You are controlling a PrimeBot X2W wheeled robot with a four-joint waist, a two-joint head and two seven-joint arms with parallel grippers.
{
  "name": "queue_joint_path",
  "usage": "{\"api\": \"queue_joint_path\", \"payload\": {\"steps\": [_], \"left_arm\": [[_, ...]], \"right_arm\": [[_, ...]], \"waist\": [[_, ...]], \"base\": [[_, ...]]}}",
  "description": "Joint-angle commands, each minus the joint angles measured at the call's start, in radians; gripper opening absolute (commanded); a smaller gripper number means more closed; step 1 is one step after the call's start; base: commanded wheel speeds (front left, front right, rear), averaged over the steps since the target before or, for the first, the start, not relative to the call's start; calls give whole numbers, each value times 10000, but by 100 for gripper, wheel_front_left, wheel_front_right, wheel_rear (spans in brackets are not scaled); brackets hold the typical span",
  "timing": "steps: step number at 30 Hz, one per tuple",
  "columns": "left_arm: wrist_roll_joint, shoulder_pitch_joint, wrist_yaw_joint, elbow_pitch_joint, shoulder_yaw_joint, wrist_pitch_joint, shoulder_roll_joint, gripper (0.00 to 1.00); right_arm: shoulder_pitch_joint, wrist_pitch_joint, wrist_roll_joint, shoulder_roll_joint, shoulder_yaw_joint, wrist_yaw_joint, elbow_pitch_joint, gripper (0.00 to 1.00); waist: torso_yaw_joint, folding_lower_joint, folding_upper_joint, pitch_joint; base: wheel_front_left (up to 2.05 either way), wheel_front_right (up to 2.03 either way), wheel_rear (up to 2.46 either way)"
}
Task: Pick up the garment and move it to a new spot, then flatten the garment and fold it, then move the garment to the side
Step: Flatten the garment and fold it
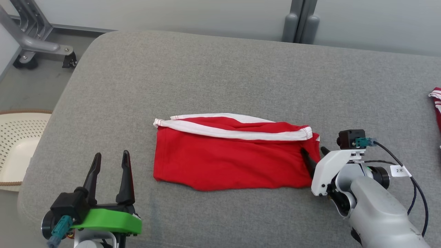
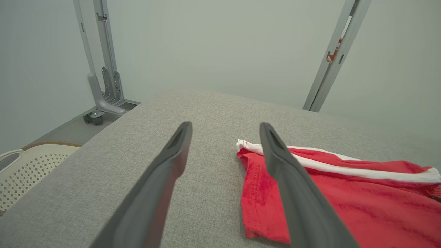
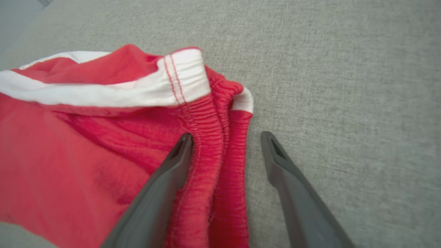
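Red garment [image 1: 231, 155] with a white band, lying flat near the middle of the grey padded surface [image 1: 220, 62]; my left gripper [image 1: 112, 154] has its fingers spread wide and holds nothing, near the garment's left edge but apart from it; my right gripper [image 1: 313, 150], likewise spread wide, straddles the gathered right edge, one finger [image 3: 165, 179] over the red cloth and the other over bare grey fabric; whether the tips press the cloth I cannot tell. A pale perforated basket [image 1: 17, 137] sits beyond the surface's left side.
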State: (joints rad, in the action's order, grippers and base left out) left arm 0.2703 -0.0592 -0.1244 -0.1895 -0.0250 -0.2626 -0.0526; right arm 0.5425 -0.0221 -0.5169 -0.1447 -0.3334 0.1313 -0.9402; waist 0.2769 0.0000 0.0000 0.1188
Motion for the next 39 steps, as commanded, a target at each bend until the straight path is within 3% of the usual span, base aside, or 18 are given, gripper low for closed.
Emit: {"api": "queue_joint_path", "payload": {"steps": [1,4,6,7,13,17,24,31,35,39], "left_arm": [[-98,-211,-53,-12,44,-22,5,100],[-106,-258,-51,-81,45,-22,9,100],[-114,-291,-57,-111,46,-22,12,100],[-109,-299,-60,-121,46,-22,12,100],[-166,-186,-71,-198,109,-22,13,100],[-184,-73,-72,-203,136,-22,14,100],[-227,66,-76,-259,142,-22,12,100],[-224,-29,-77,-314,16,-22,-44,100],[-219,-98,-77,-374,-81,-22,-77,100],[-168,-155,-78,-461,-215,-22,-90,100]], "right_arm": [[-103,-334,-175,56,-107,-11,-289,100],[-124,-910,-534,125,-268,-14,-627,99],[-144,-1209,-828,229,-435,-14,-647,25],[-147,-1273,-977,266,-488,-13,-575,0],[74,-1277,-2022,118,-792,-5,263,0],[154,-1430,-2860,-353,-787,-7,882,0],[-114,-1931,-3968,-1599,-678,-8,1861,0],[-196,-2293,-4133,-2855,-507,-8,2236,0],[-86,-2488,-4280,-2989,-382,-7,2428,0],[-25,-2920,-4741,-2675,-208,-7,2608,0]], "waist": [[10,0,0,34],[45,0,0,69],[68,0,0,59],[76,0,0,48],[7,0,0,-126],[-203,0,0,-288],[-893,0,0,-495],[-1511,0,0,-526],[-1623,0,0,-538],[-1533,0,0,-574]], "base": [[0,0,0],[0,0,0],[0,0,0],[0,0,0],[0,0,0],[0,0,0],[0,0,0],[0,0,0],[0,0,0],[0,0,0]]}}
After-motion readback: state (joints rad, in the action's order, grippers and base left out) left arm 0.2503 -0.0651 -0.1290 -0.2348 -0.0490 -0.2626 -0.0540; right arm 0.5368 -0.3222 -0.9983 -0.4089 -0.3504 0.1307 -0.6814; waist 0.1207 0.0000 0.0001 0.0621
